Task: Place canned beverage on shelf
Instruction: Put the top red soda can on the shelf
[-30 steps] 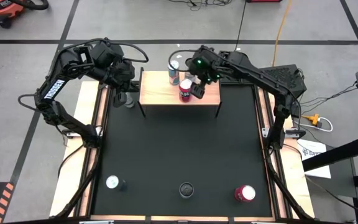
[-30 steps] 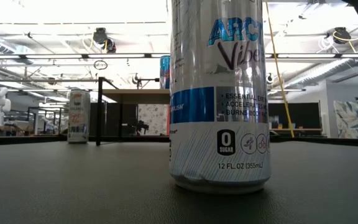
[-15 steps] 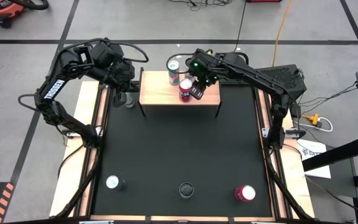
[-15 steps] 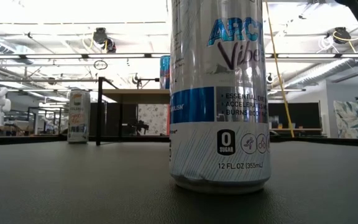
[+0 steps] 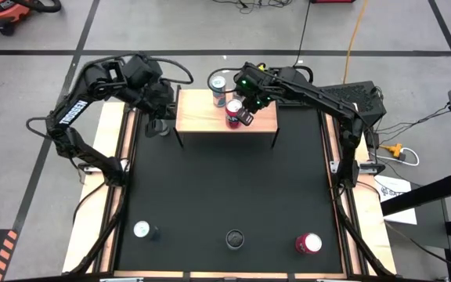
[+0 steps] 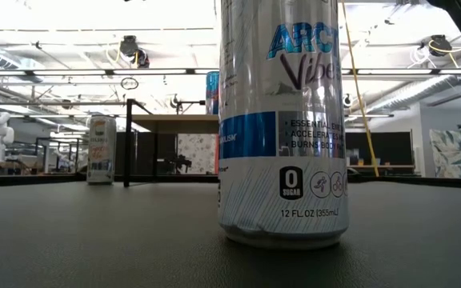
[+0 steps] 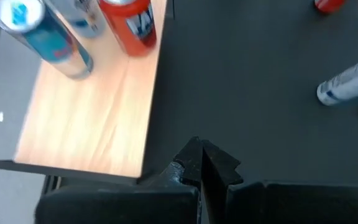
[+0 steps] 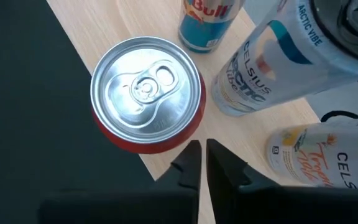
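Note:
The shelf (image 5: 210, 119) is a light-wood board on black legs at the table's far edge. On it stand a red can (image 8: 146, 93), a Red Bull can (image 8: 205, 23) and two Celsius cans (image 8: 272, 62). My right gripper (image 8: 202, 149) is shut. It hovers over the board (image 8: 104, 25), close beside the red can (image 5: 232, 112) on its right side, touching nothing. My left gripper (image 7: 201, 152) is shut and empty, at the shelf's left end (image 7: 86, 124), above the table.
At the table's near edge stand a white can (image 5: 142, 229), a dark-topped can (image 5: 235, 238) that fills the low view (image 6: 282, 120), and a red can (image 5: 308, 244). Another white can (image 6: 101, 150) stands on the table left of the shelf.
My right gripper has shut its fingers beside the red can and drawn slightly toward the table's left. The red can stands unmoved on the shelf.

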### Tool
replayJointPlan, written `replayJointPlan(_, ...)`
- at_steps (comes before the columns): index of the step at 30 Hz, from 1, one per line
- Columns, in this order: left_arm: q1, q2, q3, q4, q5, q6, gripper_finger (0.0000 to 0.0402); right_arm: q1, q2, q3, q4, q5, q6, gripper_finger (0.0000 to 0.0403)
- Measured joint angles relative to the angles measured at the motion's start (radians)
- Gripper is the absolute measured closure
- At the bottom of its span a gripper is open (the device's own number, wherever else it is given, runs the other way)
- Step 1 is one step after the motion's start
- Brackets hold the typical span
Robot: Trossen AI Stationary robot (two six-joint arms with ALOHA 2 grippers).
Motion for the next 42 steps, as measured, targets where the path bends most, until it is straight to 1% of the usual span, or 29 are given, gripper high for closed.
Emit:
replayJointPlan(5,0.000,0.000,-0.096,-0.001,0.000,0.020,0.0398,0.000,0.000,0.000,0.011,-0.001,0.027,0.0399)
replayJointPlan(10,0.007,0.000,-0.126,0.000,-0.031,0.019,0.0398,0.000,0.000,0.000,0.009,-0.001,0.032,0.0402)
replayJointPlan(22,0.008,0.000,-0.127,0.001,-0.032,0.008,0.0398,0.002,0.000,0.000,0.013,-0.005,0.068,0.0403)
replayJointPlan(26,0.008,0.000,-0.127,0.001,-0.032,0.008,0.0398,0.002,0.000,0.000,0.042,-0.051,0.085,0.0403)
replayJointPlan(30,0.008,0.000,-0.127,0.001,-0.032,0.007,0.0398,0.003,0.000,0.000,0.074,-0.055,0.086,0.0403)
replayJointPlan(36,0.008,0.000,-0.127,0.002,-0.032,0.006,0.0398,0.003,0.034,0.000,0.104,-0.055,0.086,0.0403)
replayJointPlan(42,0.008,-0.003,-0.127,0.001,-0.032,0.006,0.0398,0.004,0.064,-0.001,0.072,-0.054,0.080,0.0403)
